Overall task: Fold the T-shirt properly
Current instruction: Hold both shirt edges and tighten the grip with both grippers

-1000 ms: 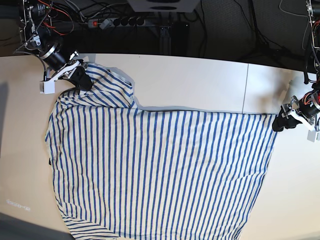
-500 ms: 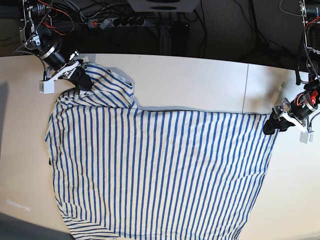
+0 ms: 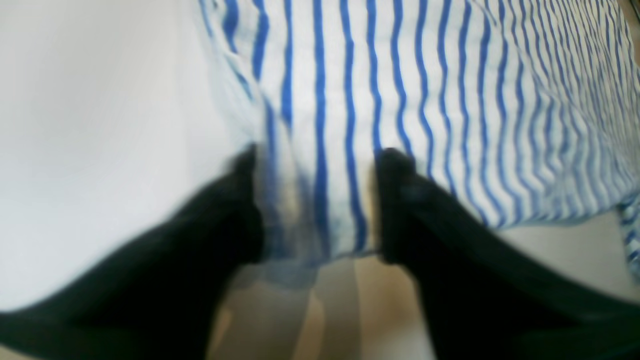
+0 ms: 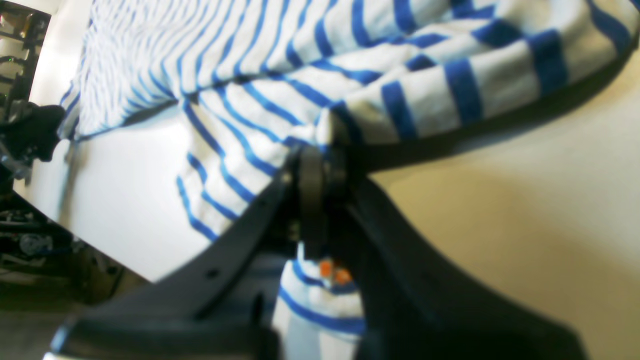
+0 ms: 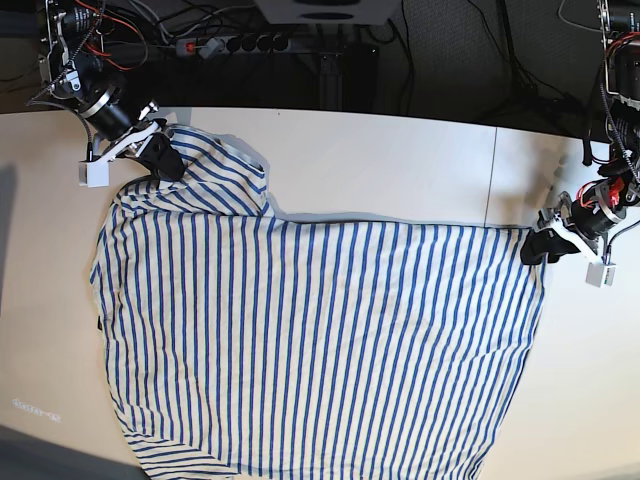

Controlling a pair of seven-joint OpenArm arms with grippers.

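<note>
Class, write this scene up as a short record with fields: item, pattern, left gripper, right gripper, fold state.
Item: T-shirt, spread on the table
Pattern: white with blue stripes
Left gripper: at the shirt's upper corner on the base view's right, fingers on either side of the cloth edge
Right gripper: shut on bunched cloth at the opposite upper corner
Fold state: body broad and flat, not yet folded into a compact shape
</note>
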